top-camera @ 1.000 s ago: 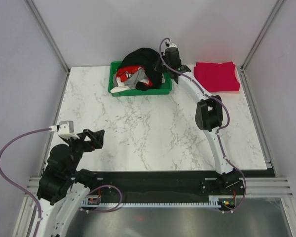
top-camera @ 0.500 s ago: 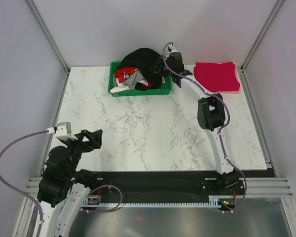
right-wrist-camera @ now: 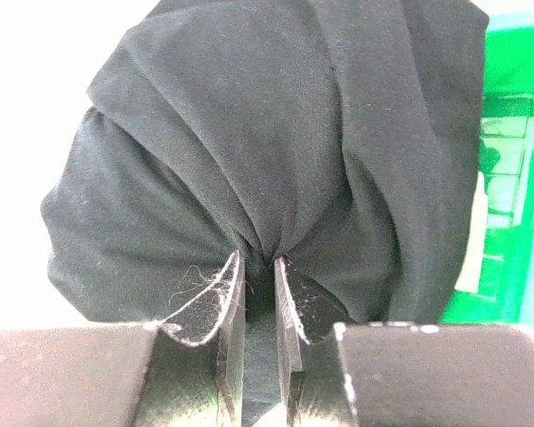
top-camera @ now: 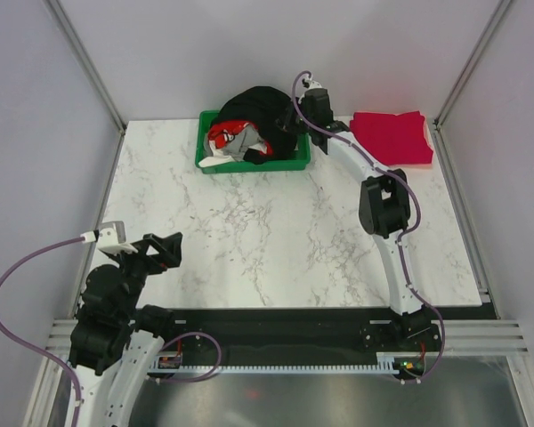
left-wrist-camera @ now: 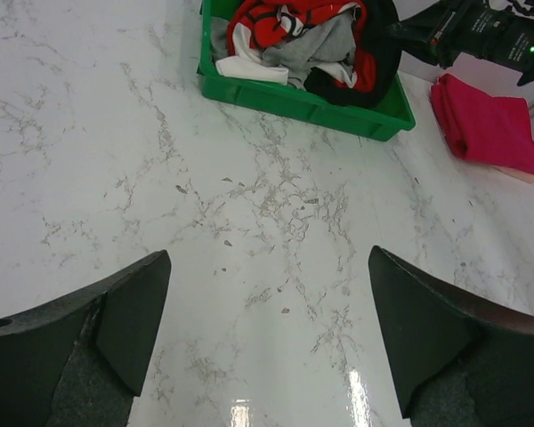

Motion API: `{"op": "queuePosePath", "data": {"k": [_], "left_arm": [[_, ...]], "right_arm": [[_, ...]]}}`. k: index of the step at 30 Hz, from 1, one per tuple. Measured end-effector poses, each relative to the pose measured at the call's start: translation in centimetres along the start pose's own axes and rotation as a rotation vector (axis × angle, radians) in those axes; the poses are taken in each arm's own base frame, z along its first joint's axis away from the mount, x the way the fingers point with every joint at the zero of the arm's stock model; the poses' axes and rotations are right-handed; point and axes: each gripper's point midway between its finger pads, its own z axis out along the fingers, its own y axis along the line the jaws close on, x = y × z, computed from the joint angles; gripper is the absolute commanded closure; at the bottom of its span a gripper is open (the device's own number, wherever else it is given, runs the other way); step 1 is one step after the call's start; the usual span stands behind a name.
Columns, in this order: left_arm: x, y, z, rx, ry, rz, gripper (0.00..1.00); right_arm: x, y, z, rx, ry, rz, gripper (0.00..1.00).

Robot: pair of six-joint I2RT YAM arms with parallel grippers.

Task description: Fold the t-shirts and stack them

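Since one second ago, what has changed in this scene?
The right gripper shifted slightly over the green bin and now pinches a fold of the black t-shirt. The left gripper, open, barely moved. The bin and the folded crimson-pink t-shirt stayed in place.

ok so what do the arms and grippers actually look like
Both arms are built alike: white tube links, as on the right arm, joined by chunky black joint housings. A purple cable loops off each wrist, and a small white camera block tops the left one. The left gripper and right gripper each have two matte black, wedge-shaped fingers.
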Motion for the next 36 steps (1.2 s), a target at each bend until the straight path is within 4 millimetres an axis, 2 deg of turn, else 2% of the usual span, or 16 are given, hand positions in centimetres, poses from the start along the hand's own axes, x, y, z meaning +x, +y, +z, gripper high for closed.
{"op": "queuePosePath", "data": {"k": [2,5,7,8,12,15,18,19,21,22,24,28,30,32,34,36], "left_arm": [[0.0,0.1,0.0,-0.003,-0.002,-0.001,0.01],[-0.1,0.1,0.0,-0.006,-0.004,-0.001,0.01],[-0.1,0.2,0.0,-0.009,-0.005,-0.002,0.01],[-0.1,0.2,0.0,-0.01,-0.006,-0.002,0.01],[-0.2,0.4,0.0,-0.024,-0.012,-0.004,0.01],[-0.2,0.6,0.0,-0.032,-0.017,-0.006,0.01],[-0.1,0.8,0.0,-0.038,-0.018,-0.006,0.01],[-0.1,0.8,0.1,-0.039,-0.018,-0.006,0.01],[-0.1,0.8,0.1,-0.04,-0.018,-0.007,0.01],[-0.1,0.8,0.1,-0.041,-0.019,-0.007,0.01],[-0.1,0.9,0.1,-0.042,-0.019,-0.007,0.01],[-0.1,0.9,0.1,-0.044,-0.019,-0.007,0.01],[-0.1,0.9,0.1,-0.044,-0.02,-0.007,0.01],[-0.1,0.9,0.1,-0.043,-0.022,-0.008,0.01],[-0.2,0.8,0.1,-0.041,-0.023,-0.008,0.01],[-0.1,0.9,0.2,-0.042,-0.022,-0.008,0.01]], "right_arm": [[-0.4,0.4,-0.4,0.001,-0.003,-0.013,0.82],[-0.7,0.7,-1.0,0.011,0.001,-0.034,0.74],[-0.6,0.7,-1.2,0.018,0.006,-0.048,0.74],[-0.7,0.8,-1.3,0.021,0.006,-0.055,0.76],[-0.9,1.0,-1.7,0.027,0.013,-0.074,0.99],[-1.8,1.6,-2.1,0.028,0.003,-0.083,1.0],[-4.0,3.5,-2.7,0.006,-0.047,-0.121,0.97],[-5.1,4.5,-3.1,-0.015,-0.079,-0.143,0.93],[-6.7,6.6,-3.9,-0.051,-0.132,-0.182,0.21],[-7.4,7.7,-4.4,-0.068,-0.163,-0.208,0.02],[-9.3,10.5,-5.6,-0.097,-0.248,-0.268,0.02],[-11.7,13.1,-7.8,-0.06,-0.346,-0.305,0.02],[-10.9,11.2,-8.5,0.016,-0.327,-0.285,0.02],[-9.3,7.1,-9.0,0.116,-0.289,-0.253,0.07],[-6.6,1.4,-9.5,0.237,-0.213,-0.207,0.12],[-4.5,-2.9,-9.5,0.315,-0.156,-0.166,0.15]]}}
